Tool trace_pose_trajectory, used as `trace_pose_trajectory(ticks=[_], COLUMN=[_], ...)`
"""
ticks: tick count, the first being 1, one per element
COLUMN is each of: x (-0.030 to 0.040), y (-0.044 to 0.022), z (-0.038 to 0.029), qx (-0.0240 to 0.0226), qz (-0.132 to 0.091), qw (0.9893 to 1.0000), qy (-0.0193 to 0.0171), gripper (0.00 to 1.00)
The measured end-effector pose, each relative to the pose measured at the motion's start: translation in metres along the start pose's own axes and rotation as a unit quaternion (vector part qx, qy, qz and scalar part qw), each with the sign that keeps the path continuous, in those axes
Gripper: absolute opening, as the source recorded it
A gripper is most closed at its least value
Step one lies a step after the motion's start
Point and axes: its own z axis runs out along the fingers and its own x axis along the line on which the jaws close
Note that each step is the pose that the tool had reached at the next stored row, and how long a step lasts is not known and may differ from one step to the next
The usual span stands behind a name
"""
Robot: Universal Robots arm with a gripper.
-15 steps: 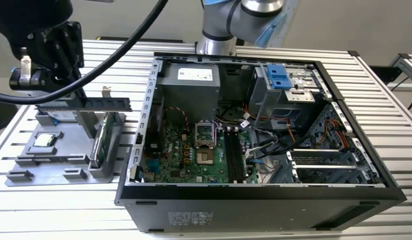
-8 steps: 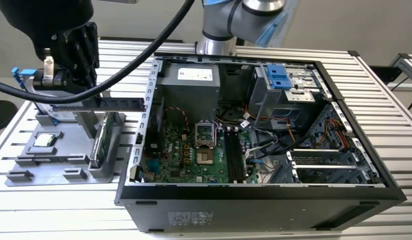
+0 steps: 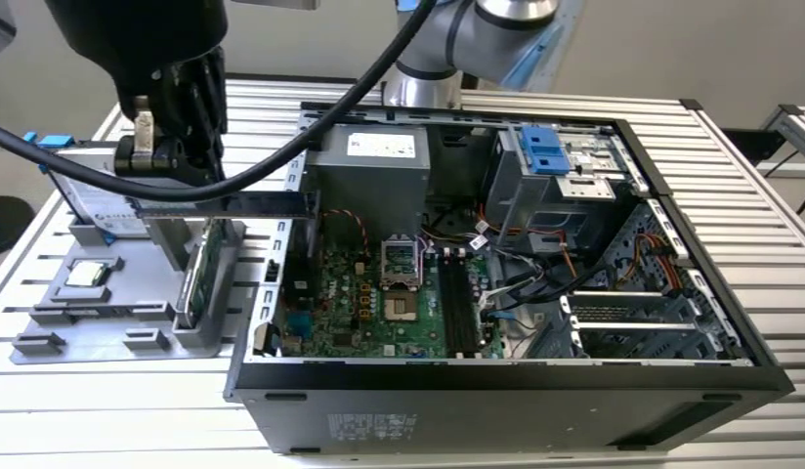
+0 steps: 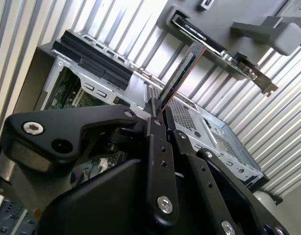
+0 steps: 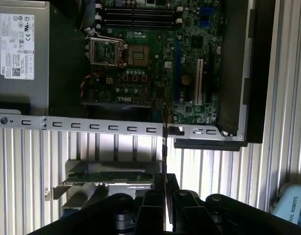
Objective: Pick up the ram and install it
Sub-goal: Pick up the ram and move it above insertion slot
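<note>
The ram (image 4: 182,73) is clamped in the gripper (image 4: 158,111) and held aloft at the rim of the computer case (image 3: 507,381). Pickup is judged done; seating in the case's memory slots (image 3: 457,308) is left.

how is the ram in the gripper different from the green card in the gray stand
Look: the ram is a slim dark stick; the green card is broader, green, with a metal bracket at one end.
Support: the ram is clamped in the gripper, off the table; the green card sits on edge in the gray stand.
Shared: both are thin circuit boards, and neither is fitted on the motherboard.
</note>
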Motion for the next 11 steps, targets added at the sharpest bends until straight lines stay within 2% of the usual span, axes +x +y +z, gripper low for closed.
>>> trace_pose_trajectory(ticks=[11], x=[-0.0006], y=[0.0302], z=[-0.0002], qx=[0.0000], qz=[0.000], qw=[1.0000], qy=[0.0000], gripper=[0.00])
